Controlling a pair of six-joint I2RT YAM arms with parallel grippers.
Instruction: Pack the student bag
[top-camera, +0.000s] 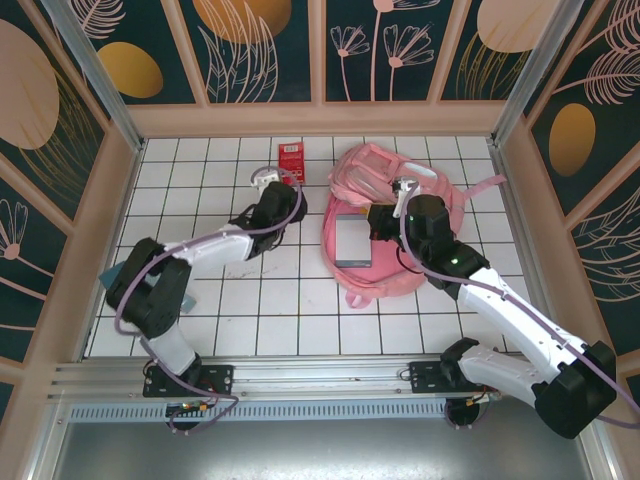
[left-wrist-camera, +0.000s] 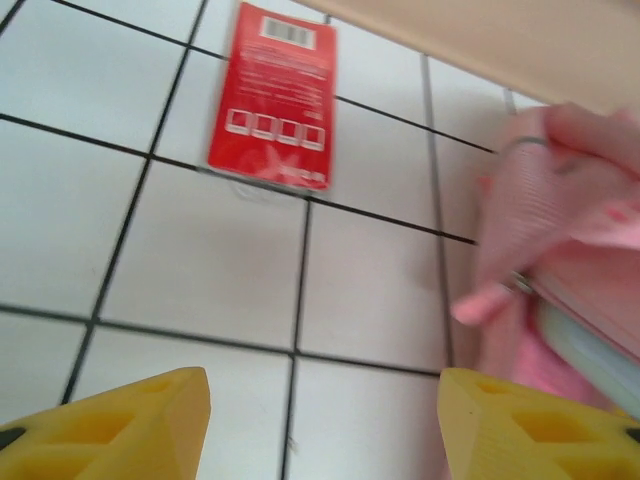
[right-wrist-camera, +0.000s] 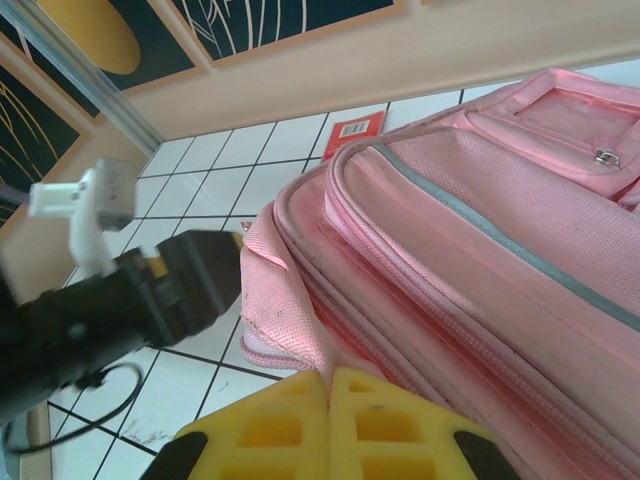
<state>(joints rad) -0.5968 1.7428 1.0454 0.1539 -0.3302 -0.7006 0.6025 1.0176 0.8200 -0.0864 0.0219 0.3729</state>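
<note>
From above, you see the bag (top-camera: 400, 180) lying far right on the table (top-camera: 200, 170). The right claw (top-camera: 380, 218) is over it, and the left claw (top-camera: 283, 188) is beside a red pack (top-camera: 291, 160). On the left wrist, your left claw gapes wide and empty. On the right wrist, your right claw is closed, its tips at the bag's edge.
</note>
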